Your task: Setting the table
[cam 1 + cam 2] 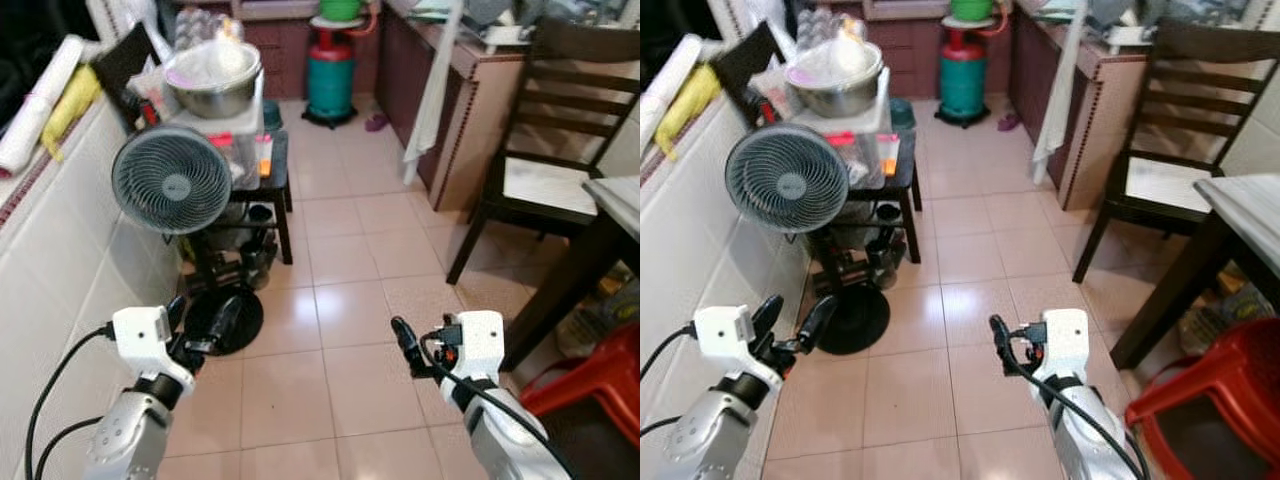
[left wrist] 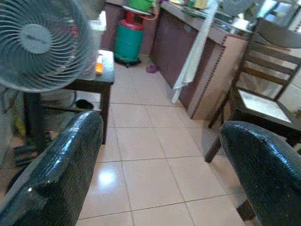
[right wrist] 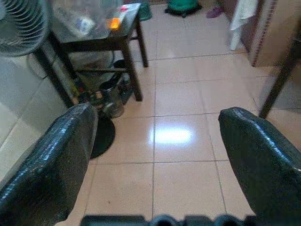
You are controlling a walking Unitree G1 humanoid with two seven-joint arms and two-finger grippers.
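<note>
Pale tiled floor (image 1: 340,300) runs down a narrow kitchen, with a white tiled wall (image 1: 50,260) along the robot's left and brown cabinets (image 1: 450,110) along its right. At the right edge stands the dark wooden dining table (image 1: 610,215), the surface to be set; just a corner of its pale top shows, and nothing can be seen lying on that corner. A dark wooden chair (image 1: 545,150) is drawn up beside it, and a red plastic stool (image 1: 595,385) sits low by the table leg. Against the left wall a small black side table (image 1: 268,175) carries a steel bowl (image 1: 213,78), with a grey pedestal fan (image 1: 172,180) standing in front. A green gas cylinder (image 1: 331,85) stands at the far end of the room.

Both arms are raised over bare floor. Left gripper (image 1: 790,325) has its fingers spread wide and holds nothing. Right gripper (image 3: 155,141) is likewise spread wide with nothing between its fingers.
</note>
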